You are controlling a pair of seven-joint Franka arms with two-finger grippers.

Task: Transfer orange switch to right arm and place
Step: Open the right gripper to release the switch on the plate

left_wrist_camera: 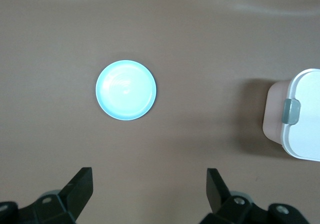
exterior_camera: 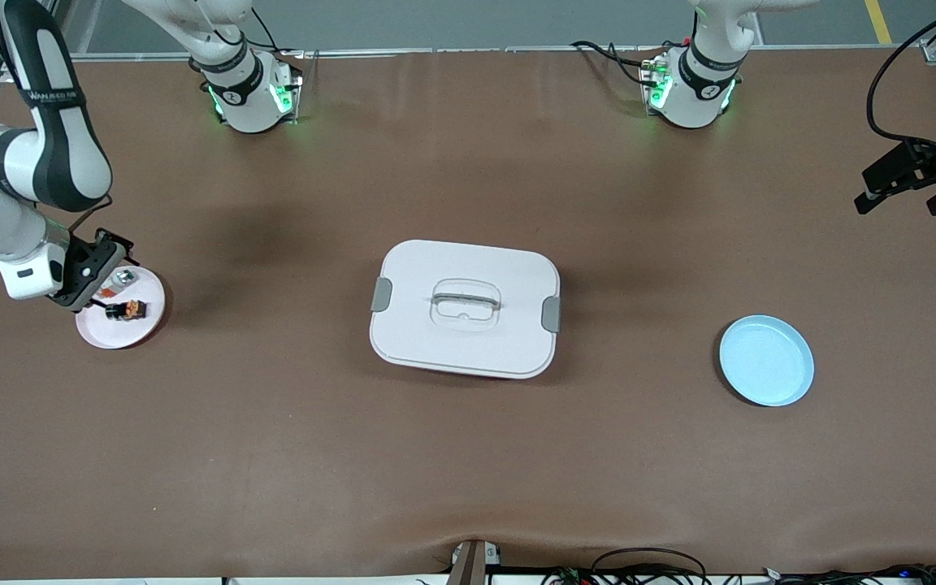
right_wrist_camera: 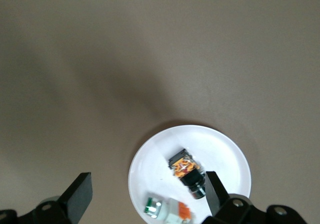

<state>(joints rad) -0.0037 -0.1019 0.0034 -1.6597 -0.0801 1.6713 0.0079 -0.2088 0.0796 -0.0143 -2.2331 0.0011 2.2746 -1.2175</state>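
Observation:
The orange switch (exterior_camera: 126, 310) lies on its side on a small white plate (exterior_camera: 123, 335) at the right arm's end of the table. In the right wrist view the switch (right_wrist_camera: 189, 172) is a black stub with an orange end, close beside one finger (right_wrist_camera: 216, 194). My right gripper (exterior_camera: 105, 284) hangs open and empty low over that plate (right_wrist_camera: 225, 154); it also shows in the right wrist view (right_wrist_camera: 147, 185). My left gripper (exterior_camera: 907, 195) is open and empty, high over the table's left-arm end; it also shows in the left wrist view (left_wrist_camera: 150, 180).
A small white-silver part with a red bit (exterior_camera: 121, 280) shares the white plate (right_wrist_camera: 167, 211). A white lidded box (exterior_camera: 465, 307) with grey latches sits mid-table (left_wrist_camera: 305, 114). A pale blue plate (exterior_camera: 766, 361) lies toward the left arm's end (left_wrist_camera: 126, 89).

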